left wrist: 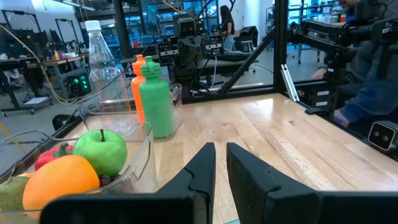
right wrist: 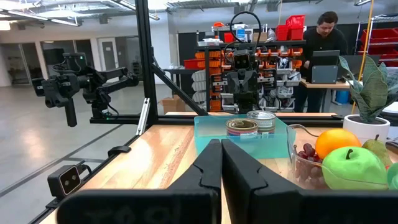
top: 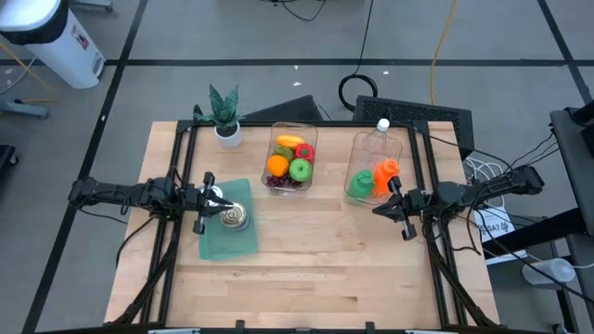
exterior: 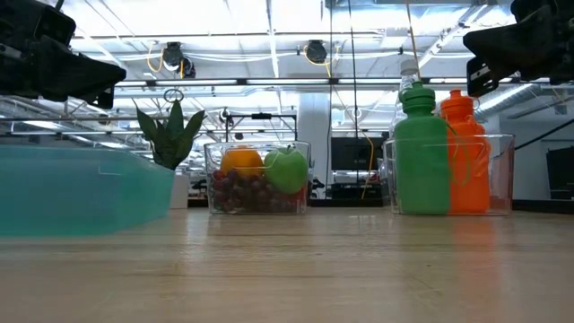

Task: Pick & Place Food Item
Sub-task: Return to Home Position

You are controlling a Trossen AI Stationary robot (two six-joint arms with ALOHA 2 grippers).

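Fruit for your task sits in the clear plastic bin (top: 290, 165) at upper centre: orange (top: 277, 164), green apple (top: 300, 169), untouched. Your left gripper (top: 212, 198), clenched and empty, hovers centre-left over the teal tray (top: 227, 237) holding tins. Your right gripper (top: 391, 204), clenched and empty, waits centre-right beside the bottle bin (top: 365, 148).

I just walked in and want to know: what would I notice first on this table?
Your eye would land on the clear bin of bright fruit at the back middle, with a green apple and an orange. To its right, another clear bin holds a green bottle and an orange bottle. On the left, two tin cans sit on a teal tray.
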